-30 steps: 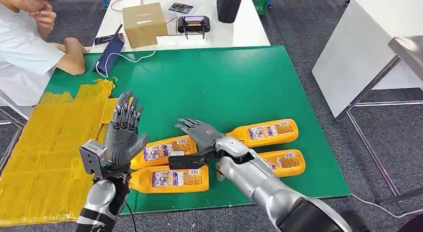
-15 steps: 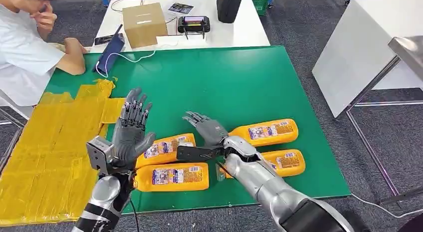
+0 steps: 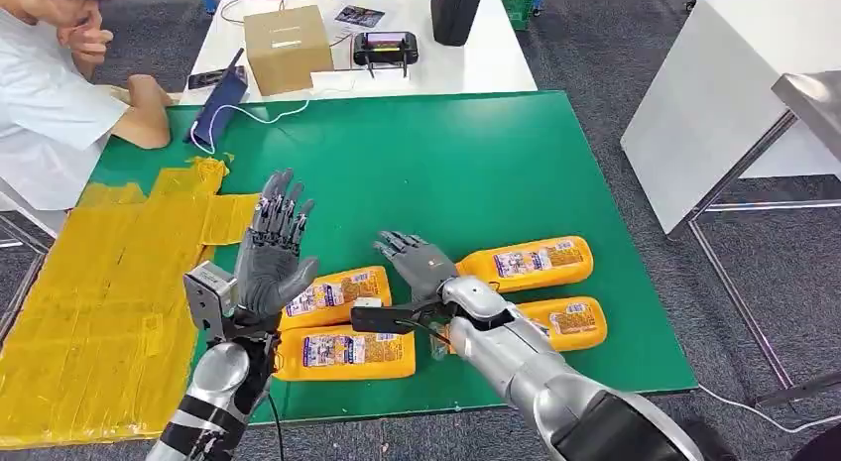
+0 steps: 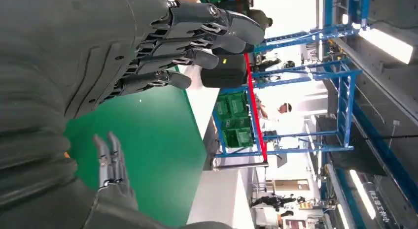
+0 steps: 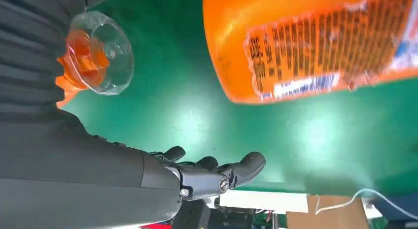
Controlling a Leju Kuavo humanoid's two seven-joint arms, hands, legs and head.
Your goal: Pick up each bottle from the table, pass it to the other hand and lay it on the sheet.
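Four orange bottles lie flat on the green mat [image 3: 476, 164]: two toward its near edge beside the left hand [image 3: 270, 263], one [image 3: 345, 351] in front of the other [image 3: 332, 292], and two more on the far side of the right hand [image 3: 419, 263], the upper bottle [image 3: 528, 262] and the lower bottle [image 3: 565, 320]. The yellow sheet [image 3: 89, 302] lies along the mat's left side, with no bottle seen on it, so the task looks barely begun. The left hand stands raised, fingers spread, holding nothing, probably poised to receive. The right hand hovers low over the mat between the pairs, fingers apart and empty, likely lining up a grasp. The right forearm covers the lower bottle's neck end, and a clear cap [image 5: 101, 54] sits right against the right hand's cover in the wrist view; whose cap it is I cannot tell.
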